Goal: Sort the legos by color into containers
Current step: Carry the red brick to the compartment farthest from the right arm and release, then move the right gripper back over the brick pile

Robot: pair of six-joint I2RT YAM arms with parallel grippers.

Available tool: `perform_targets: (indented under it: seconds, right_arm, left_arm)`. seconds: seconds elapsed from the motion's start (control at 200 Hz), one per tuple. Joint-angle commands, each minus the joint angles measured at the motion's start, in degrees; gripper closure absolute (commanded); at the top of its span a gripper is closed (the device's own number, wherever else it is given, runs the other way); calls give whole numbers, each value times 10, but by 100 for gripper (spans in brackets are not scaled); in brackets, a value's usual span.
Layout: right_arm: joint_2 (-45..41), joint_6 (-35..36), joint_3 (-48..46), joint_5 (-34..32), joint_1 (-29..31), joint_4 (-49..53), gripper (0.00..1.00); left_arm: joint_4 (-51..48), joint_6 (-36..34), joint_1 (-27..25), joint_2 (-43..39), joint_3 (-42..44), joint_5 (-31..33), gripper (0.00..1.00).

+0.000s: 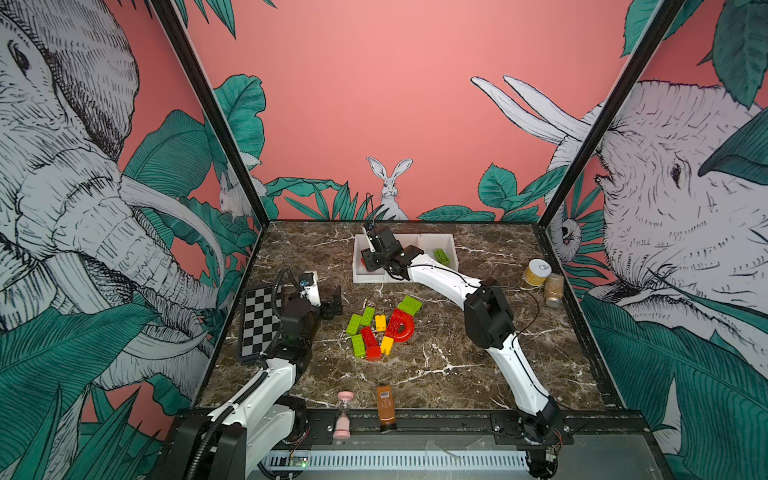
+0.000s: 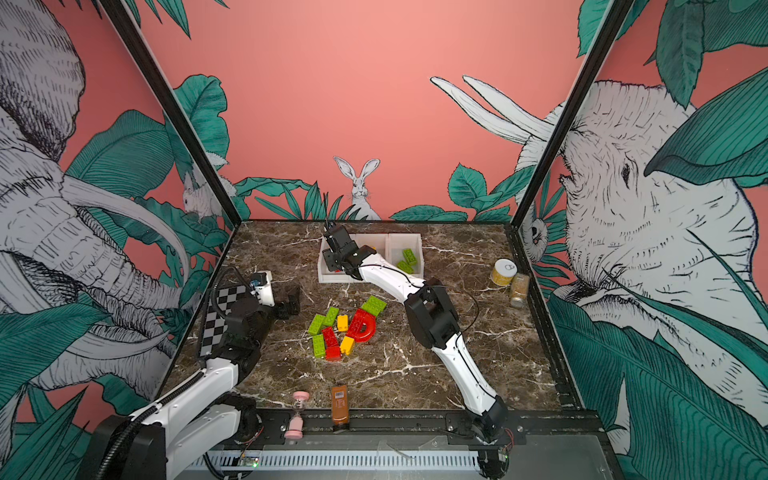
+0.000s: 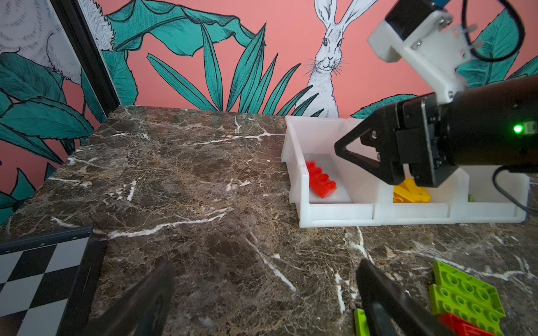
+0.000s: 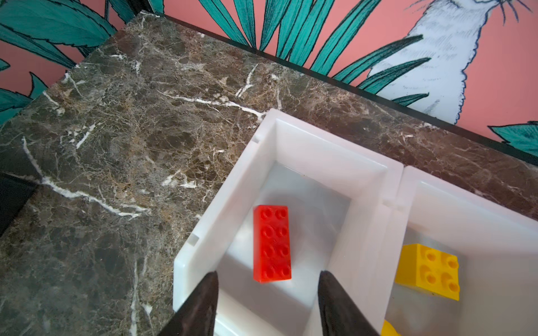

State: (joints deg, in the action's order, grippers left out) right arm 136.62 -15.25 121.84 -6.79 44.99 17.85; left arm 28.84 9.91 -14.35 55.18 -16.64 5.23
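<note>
Three joined white containers [image 1: 453,249] [image 2: 409,237] stand at the back of the marble table. My right gripper [image 4: 268,275] hovers open over the leftmost bin [image 4: 291,128]. A red brick [image 4: 272,243] [image 3: 320,180] lies loose on that bin's floor, touching neither finger. The middle bin holds yellow bricks [image 4: 431,269], and green bricks [image 1: 441,255] sit in the right bin. A pile of red, yellow and green legos [image 1: 374,328] with a red arch [image 1: 401,326] [image 2: 363,326] lies mid-table. My left gripper [image 1: 334,303] [image 3: 265,266] is open and empty, left of the pile.
A checkered board [image 1: 259,320] lies along the left edge beside my left arm. At the front edge a pink hourglass [image 1: 344,415] and a brown bottle [image 1: 385,407] stand. A yellow jar [image 1: 537,272] and a tipped spice jar [image 1: 554,290] sit at the right.
</note>
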Motion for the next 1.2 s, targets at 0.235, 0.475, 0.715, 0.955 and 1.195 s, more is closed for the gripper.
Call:
perform_targets:
  seconds: [0.235,0.475,0.715,0.955,1.195]
  right_arm:
    - [-146,-23,-160,70,7,-15,41]
    - [-307,-26,-360,108,8,47,41]
    - [-414,-113,-534,105,9,47,42]
    - [-444,-181,-633,155,9,-43,38]
    - [-445,-225,-698,196,8,-145,36]
  left_arm:
    - [4,2,-3,-24,9,10,2]
    - [6,3,-3,-18,8,6,2]
    - [6,1,-3,-18,9,7,2]
    - [8,3,-3,-11,7,3,2]
    - [6,2,-3,-15,7,5,2]
